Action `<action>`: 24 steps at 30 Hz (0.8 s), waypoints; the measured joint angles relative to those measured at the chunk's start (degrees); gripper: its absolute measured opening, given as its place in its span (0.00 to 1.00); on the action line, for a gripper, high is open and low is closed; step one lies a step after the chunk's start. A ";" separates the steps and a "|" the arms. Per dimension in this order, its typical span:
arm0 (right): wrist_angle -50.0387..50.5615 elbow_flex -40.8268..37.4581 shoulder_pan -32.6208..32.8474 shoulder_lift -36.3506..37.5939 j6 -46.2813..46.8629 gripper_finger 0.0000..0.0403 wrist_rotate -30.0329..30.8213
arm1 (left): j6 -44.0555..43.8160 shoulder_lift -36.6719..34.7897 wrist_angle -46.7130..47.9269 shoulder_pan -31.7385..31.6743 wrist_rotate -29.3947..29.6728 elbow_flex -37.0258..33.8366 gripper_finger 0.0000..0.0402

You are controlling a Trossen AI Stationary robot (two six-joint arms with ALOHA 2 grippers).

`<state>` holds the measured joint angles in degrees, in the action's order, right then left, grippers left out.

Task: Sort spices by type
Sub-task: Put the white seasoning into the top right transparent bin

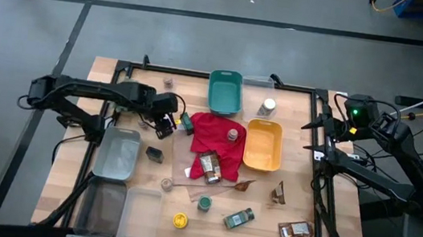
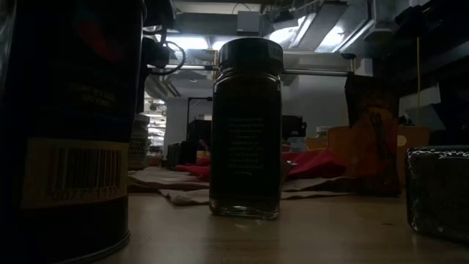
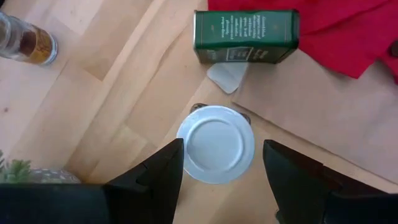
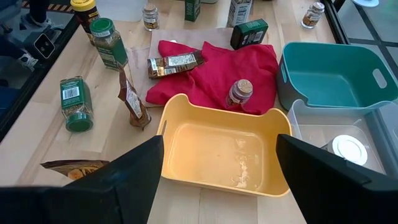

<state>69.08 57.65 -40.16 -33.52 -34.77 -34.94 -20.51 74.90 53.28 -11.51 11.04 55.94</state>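
A jar with a white lid [image 3: 214,130] stands upright on the wooden table, just before a green tin [image 3: 245,36] that lies by the red cloth [image 3: 348,31]. My left gripper [image 3: 222,149] [image 1: 164,122] points down over this jar, open, one finger on each side of the lid, touching nothing that I can see. In the high view the gripper hides the jar. My right gripper [image 4: 221,180] [image 1: 324,139] waits open at the table's right edge, facing the yellow bin [image 4: 186,118]. Other spices lie scattered: a tan-lidded jar [image 1: 233,135] on the cloth, green-lidded jars [image 1: 240,217], brown packets [image 1: 295,231].
A teal bin [image 1: 225,92] and the yellow bin [image 1: 261,161] sit at the far middle, and a clear tub holds a white-lidded jar [image 1: 268,107]. Two clear trays [image 1: 116,155] [image 1: 139,215] lie at the near left. A small jar [image 3: 25,42] and a plant [image 3: 18,169] are near my left gripper.
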 joint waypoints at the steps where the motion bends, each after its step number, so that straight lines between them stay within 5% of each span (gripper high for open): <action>1: 0.01 0.00 0.00 0.00 -0.01 0.77 0.01 | 0.24 0.00 0.00 0.00 -0.01 0.00 0.51; 24: 0.02 0.00 0.00 0.00 -0.01 0.77 0.00 | 0.59 -0.03 0.15 -1.36 0.02 -0.02 0.51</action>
<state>69.10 57.65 -40.16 -33.52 -34.78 -34.94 -19.92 74.87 53.43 -12.86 11.06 55.92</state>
